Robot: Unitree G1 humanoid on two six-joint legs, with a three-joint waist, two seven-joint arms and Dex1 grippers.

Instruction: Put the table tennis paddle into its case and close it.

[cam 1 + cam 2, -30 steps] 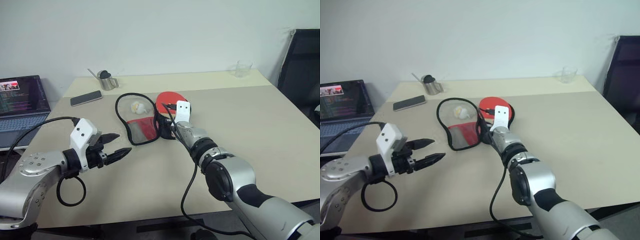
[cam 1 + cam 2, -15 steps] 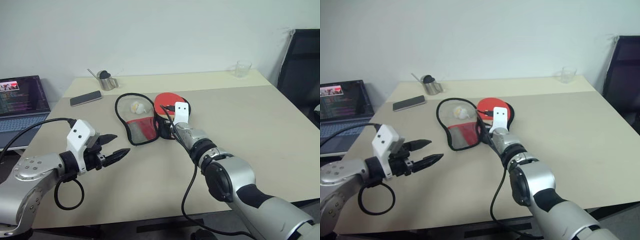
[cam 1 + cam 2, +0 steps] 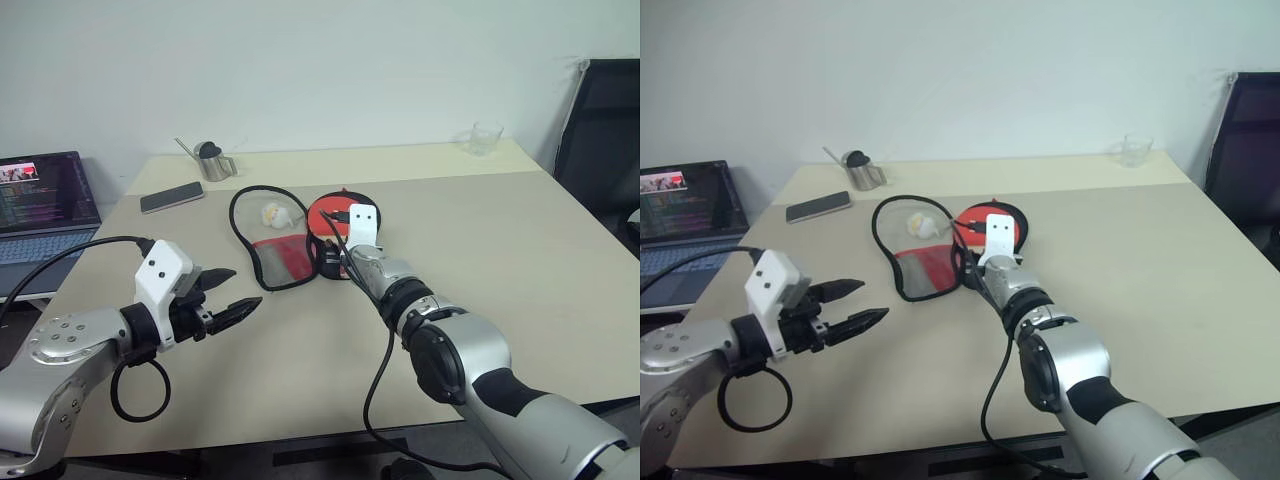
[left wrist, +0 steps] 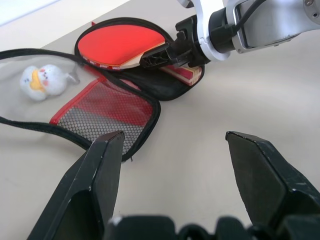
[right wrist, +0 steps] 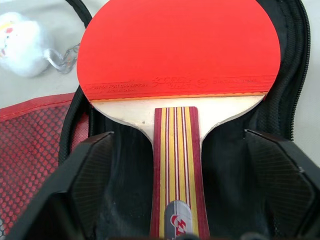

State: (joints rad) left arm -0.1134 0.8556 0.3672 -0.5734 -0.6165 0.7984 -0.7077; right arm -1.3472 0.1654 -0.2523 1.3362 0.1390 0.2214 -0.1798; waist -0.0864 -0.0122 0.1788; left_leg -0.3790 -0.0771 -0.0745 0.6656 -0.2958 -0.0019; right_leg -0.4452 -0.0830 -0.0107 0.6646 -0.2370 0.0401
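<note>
The table tennis paddle (image 5: 180, 50), red blade and striped wooden handle, lies inside the black half of its case (image 5: 285, 95). The case lies unzipped on the table, its red mesh flap (image 3: 283, 258) spread toward my left. My right gripper (image 3: 333, 262) is open, one finger on each side of the handle (image 5: 175, 165) and clear of it. My left gripper (image 3: 240, 290) hovers open over the near left of the table, apart from the case, with nothing between its fingers (image 4: 100, 175).
A white plush keychain (image 3: 275, 213) lies on the case's see-through flap. A phone (image 3: 172, 196) and a metal jug (image 3: 213, 162) sit at the back left, a glass (image 3: 485, 138) at the back right. A laptop (image 3: 40, 205) stands to the left, a black chair (image 3: 605, 140) to the right.
My right gripper has opened and let go of the paddle's handle, and the paddle now rests in the case. The left arm has hardly moved.
</note>
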